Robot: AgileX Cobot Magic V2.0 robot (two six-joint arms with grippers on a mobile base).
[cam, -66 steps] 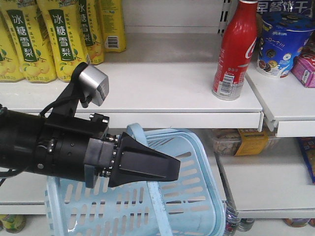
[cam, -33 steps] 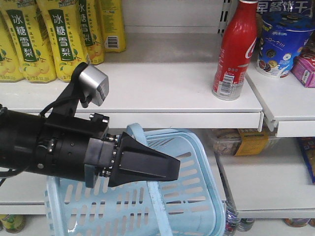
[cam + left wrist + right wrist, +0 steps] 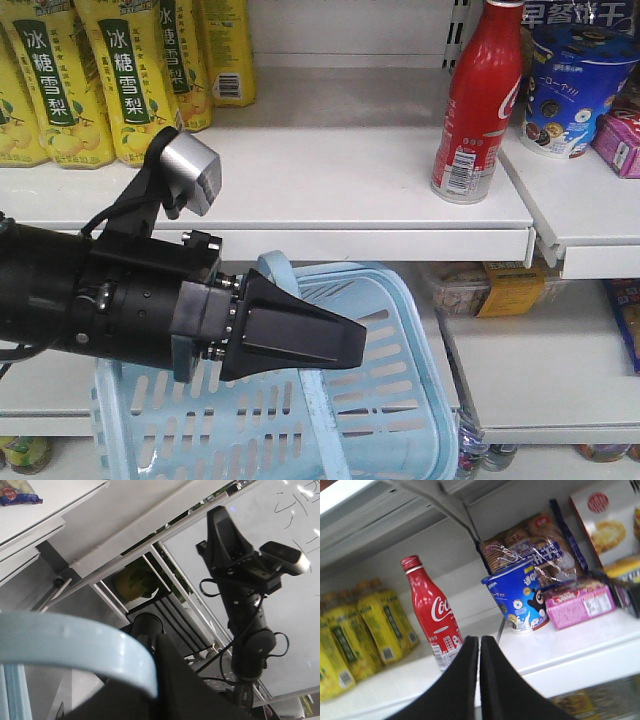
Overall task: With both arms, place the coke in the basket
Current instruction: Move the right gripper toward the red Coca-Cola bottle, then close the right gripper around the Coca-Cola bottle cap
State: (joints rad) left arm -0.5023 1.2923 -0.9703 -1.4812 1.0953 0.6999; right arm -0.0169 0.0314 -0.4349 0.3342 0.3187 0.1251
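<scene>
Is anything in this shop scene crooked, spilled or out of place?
The basket is askew. It hangs tilted in front of the lower shelf, held by its handle in the left gripper rather than resting on anything. The coke stands upright on the upper shelf. Nothing looks spilled or damaged.

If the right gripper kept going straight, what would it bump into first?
Probably the coke: the right gripper, shut, points just right of its base, left of the blue cup. Depth is unclear, so it might slip between them.
</scene>
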